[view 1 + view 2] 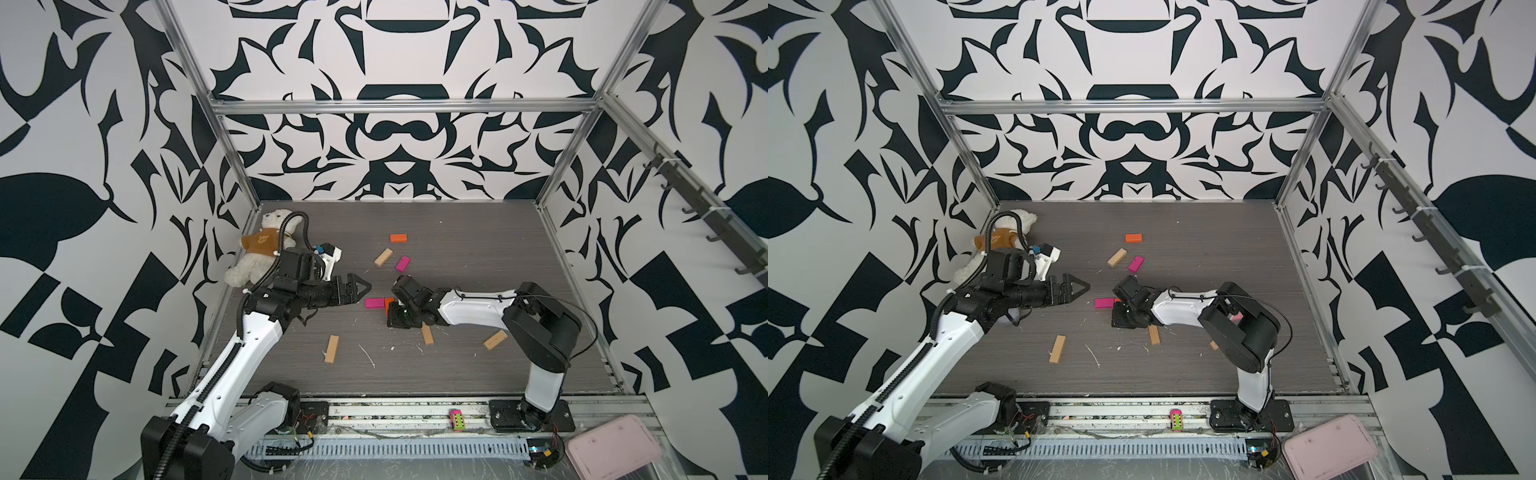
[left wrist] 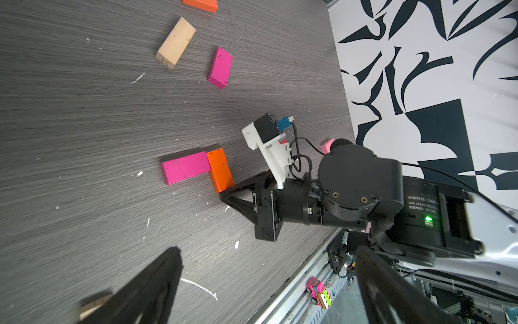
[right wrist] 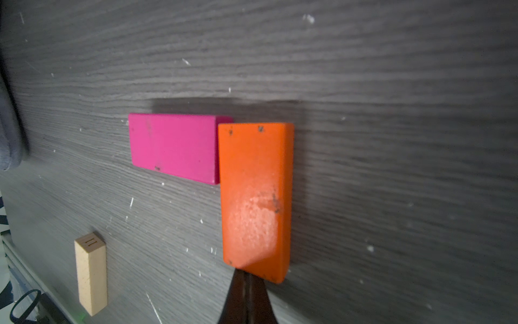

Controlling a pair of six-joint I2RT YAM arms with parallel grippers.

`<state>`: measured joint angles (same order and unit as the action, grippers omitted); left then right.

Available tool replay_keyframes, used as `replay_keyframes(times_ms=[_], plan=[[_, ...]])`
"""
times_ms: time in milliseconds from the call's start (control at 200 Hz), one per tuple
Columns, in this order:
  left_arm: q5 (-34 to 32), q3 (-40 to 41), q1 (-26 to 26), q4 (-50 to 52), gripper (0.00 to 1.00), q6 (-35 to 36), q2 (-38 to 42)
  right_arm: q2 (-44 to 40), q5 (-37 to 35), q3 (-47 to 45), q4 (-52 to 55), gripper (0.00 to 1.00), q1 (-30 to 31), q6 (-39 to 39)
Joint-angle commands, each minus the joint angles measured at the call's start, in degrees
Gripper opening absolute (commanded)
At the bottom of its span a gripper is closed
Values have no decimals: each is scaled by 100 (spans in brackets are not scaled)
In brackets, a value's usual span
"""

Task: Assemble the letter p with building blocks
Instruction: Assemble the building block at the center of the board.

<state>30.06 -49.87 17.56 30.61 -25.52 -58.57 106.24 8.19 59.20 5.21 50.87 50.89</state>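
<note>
While the shut, empty right end effector presses the orange block centred on the surface, an off-centre nudge could swivel it; it abuts the 3 o'clock end of the magenta block, so that corner could split; the left end effector gapes empty at 9 o'clock.

Nine flat rectangular wooden bars show: four plain tan, two magenta, two orange, and one light pink, barely visible toward three o'clock. One white plush bear at ten o'clock, one pink-and-green toy car, one pale pink rounded tray.
</note>
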Motion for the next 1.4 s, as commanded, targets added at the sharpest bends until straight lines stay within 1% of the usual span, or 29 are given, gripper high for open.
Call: replay_keyframes(times_ms=[0,125,265,410,515,635,750,850,1055,1395], plan=[[129,100,-29,-57,99,6,51,116,-32,66,141,0,22,35],[123,95,-33,-55,99,8,51,28,65,49,62,0,35,27],[122,107,-32,-55,99,5,58,-389,140,93,124,0,19,-128],[132,107,-31,-49,99,10,64,-830,262,247,436,9,3,-342],[134,107,-26,-60,99,12,79,-1116,365,129,460,15,-155,-361],[140,102,-32,-55,99,7,73,-1173,624,-119,257,33,-477,-336],[132,108,-29,-60,99,4,57,-1101,1053,-344,-290,54,-657,-272],[138,102,-26,-56,99,10,48,-969,1202,-354,-472,63,-675,-264],[131,107,-26,-59,99,8,37,-633,1484,-469,-912,73,-725,-151],[143,105,-26,-62,99,5,30,-337,1563,-541,-1145,78,-778,-62]])
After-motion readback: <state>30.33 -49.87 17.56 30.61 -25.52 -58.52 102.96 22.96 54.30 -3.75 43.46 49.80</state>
